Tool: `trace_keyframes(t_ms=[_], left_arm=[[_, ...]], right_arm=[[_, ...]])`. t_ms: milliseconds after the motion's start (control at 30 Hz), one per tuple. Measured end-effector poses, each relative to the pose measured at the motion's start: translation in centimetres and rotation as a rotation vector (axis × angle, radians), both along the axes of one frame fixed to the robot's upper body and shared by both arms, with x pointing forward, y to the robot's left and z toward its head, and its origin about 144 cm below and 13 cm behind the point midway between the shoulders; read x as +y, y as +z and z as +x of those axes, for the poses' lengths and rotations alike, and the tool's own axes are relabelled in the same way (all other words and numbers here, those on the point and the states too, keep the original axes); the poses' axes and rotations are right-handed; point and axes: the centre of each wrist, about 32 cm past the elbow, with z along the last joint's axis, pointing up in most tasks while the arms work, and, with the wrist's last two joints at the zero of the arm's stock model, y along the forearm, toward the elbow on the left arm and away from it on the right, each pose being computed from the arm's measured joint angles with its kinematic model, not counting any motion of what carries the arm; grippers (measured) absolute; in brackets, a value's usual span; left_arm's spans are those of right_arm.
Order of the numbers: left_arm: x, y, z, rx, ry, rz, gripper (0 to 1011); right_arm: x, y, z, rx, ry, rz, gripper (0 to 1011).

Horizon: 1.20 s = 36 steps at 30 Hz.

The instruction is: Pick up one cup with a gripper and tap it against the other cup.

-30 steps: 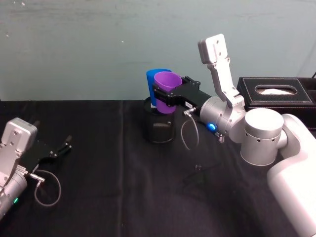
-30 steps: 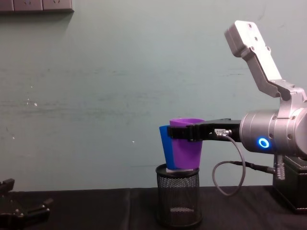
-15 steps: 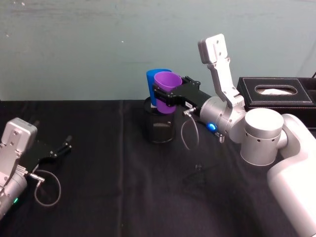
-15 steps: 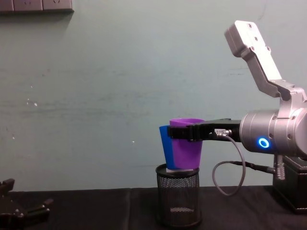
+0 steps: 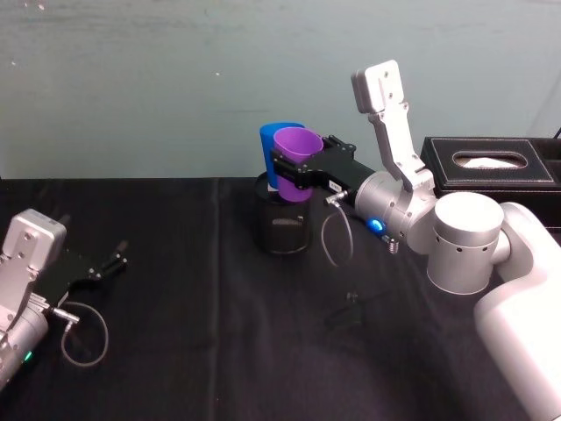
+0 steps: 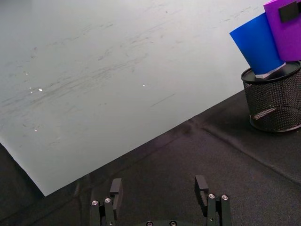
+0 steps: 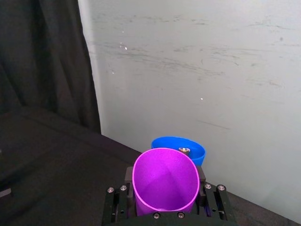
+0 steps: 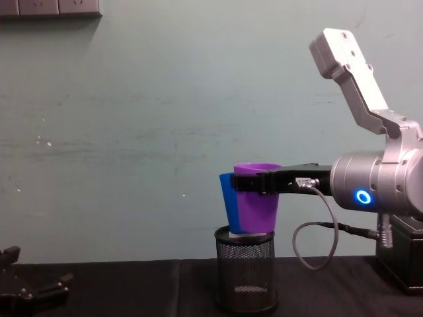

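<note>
My right gripper (image 5: 292, 171) is shut on the purple cup (image 5: 297, 162), holding it upright in the air above the black mesh pen holder (image 5: 281, 226). The blue cup (image 5: 273, 151) stands upright on top of that holder, and the purple cup (image 8: 256, 200) rests against its side; the blue cup (image 8: 229, 206) shows just left of it. In the right wrist view the purple cup (image 7: 165, 182) sits between the fingers with the blue cup (image 7: 176, 146) right behind. My left gripper (image 5: 98, 265) lies open low at the left, far from both cups.
A black tissue box (image 5: 491, 165) stands at the back right, behind my right arm. The table (image 5: 193, 351) is covered in black cloth, with a pale wall close behind the pen holder (image 6: 272, 103). A small dark item (image 5: 347, 311) lies on the cloth in front.
</note>
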Motion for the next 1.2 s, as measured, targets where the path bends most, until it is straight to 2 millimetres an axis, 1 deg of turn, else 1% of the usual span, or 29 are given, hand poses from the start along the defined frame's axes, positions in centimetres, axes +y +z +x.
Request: trace_keyframes(t_ms=[400, 533, 733, 767, 867, 967, 1000, 1167, 1200], left_arm=[[0.0, 0.0, 0.0, 0.0, 0.0, 0.0, 1000], [0.0, 0.0, 0.0, 0.0, 0.0, 0.0, 1000], [0.0, 0.0, 0.0, 0.0, 0.0, 0.0, 1000], [0.0, 0.0, 0.0, 0.0, 0.0, 0.0, 1000], [0.0, 0.0, 0.0, 0.0, 0.0, 0.0, 1000], [0.0, 0.0, 0.0, 0.0, 0.0, 0.0, 1000], [0.0, 0.0, 0.0, 0.0, 0.0, 0.0, 1000], [0.0, 0.0, 0.0, 0.0, 0.0, 0.0, 1000], [0.0, 0.0, 0.0, 0.0, 0.0, 0.0, 1000]], right_arm=[[0.0, 0.0, 0.0, 0.0, 0.0, 0.0, 731], [-0.3, 0.0, -0.7, -0.007, 0.009, 0.008, 731], [-1.3, -0.3, -3.1, -0.018, 0.038, 0.026, 731], [-1.7, -0.4, -3.8, -0.021, 0.043, 0.031, 731], [-2.3, -0.6, -5.2, -0.028, 0.053, 0.04, 731], [-2.8, -0.9, -6.2, -0.035, 0.06, 0.042, 731], [-3.1, -1.1, -6.8, -0.039, 0.066, 0.042, 731], [-3.8, -2.3, -8.6, -0.047, 0.093, 0.031, 731], [-3.8, -2.3, -8.6, -0.047, 0.093, 0.031, 731]])
